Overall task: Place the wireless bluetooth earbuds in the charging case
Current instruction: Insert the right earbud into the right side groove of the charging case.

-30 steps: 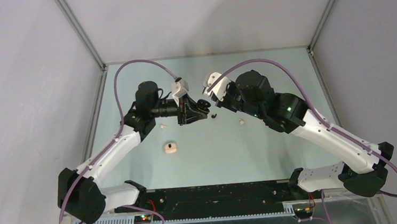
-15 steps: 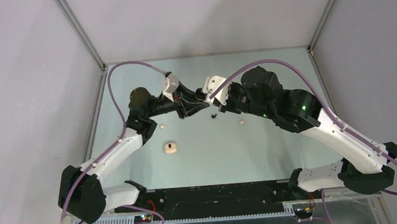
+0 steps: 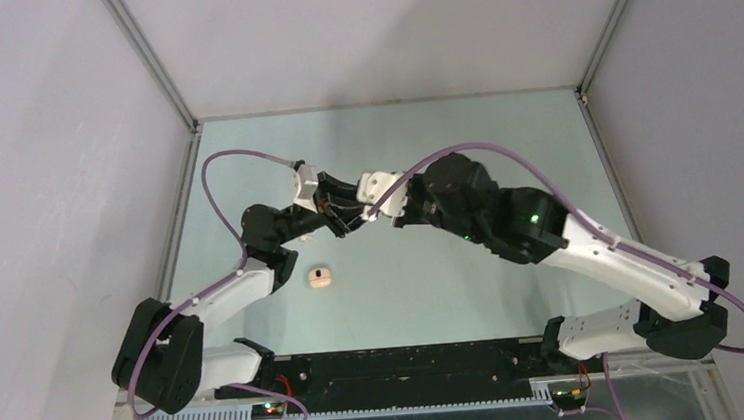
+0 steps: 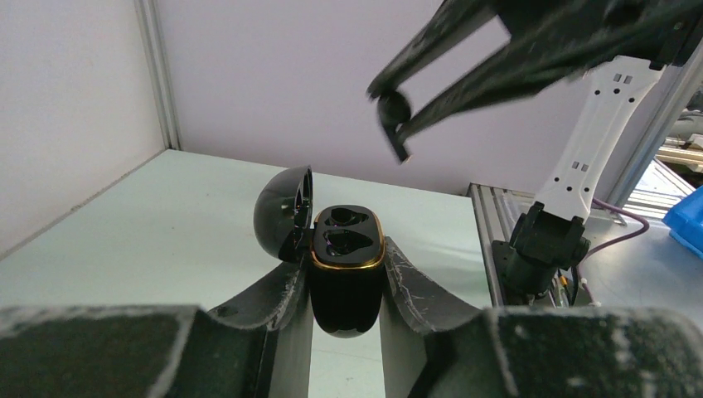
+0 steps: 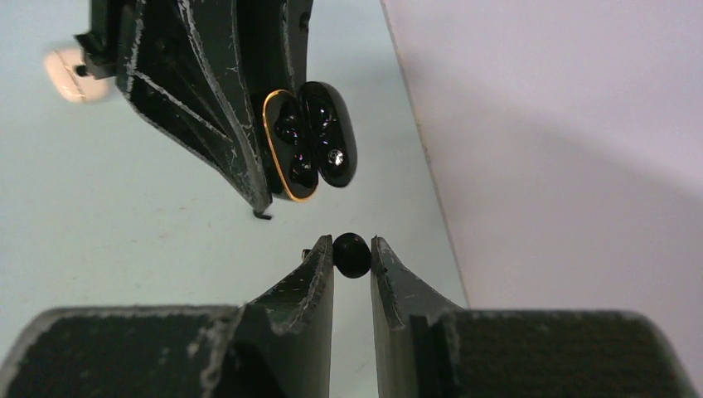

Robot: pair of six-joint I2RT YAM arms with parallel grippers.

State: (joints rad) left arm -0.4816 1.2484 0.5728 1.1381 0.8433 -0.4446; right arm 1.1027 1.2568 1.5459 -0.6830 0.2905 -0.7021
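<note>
Your left hand [image 4: 346,259] clamps the open charging case [image 4: 348,292]. Your right hand [image 5: 351,249] pinches a black earbud [image 5: 351,259], with the case just beyond its fingertips. Risk: a misaligned approach knocks the earbud loose onto the tabletop [image 5: 124,207].

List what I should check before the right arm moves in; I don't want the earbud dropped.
1. Hold on black case by left gripper: ok.
2. Open lid: ok.
3. Free sockets: ok, both look empty.
4. Hold on black earbud by right gripper: ok.
5. Earbud lined up over a socket: not ok, it hangs off to one side.
6. Earbud turned the right way: cannot tell.
</note>
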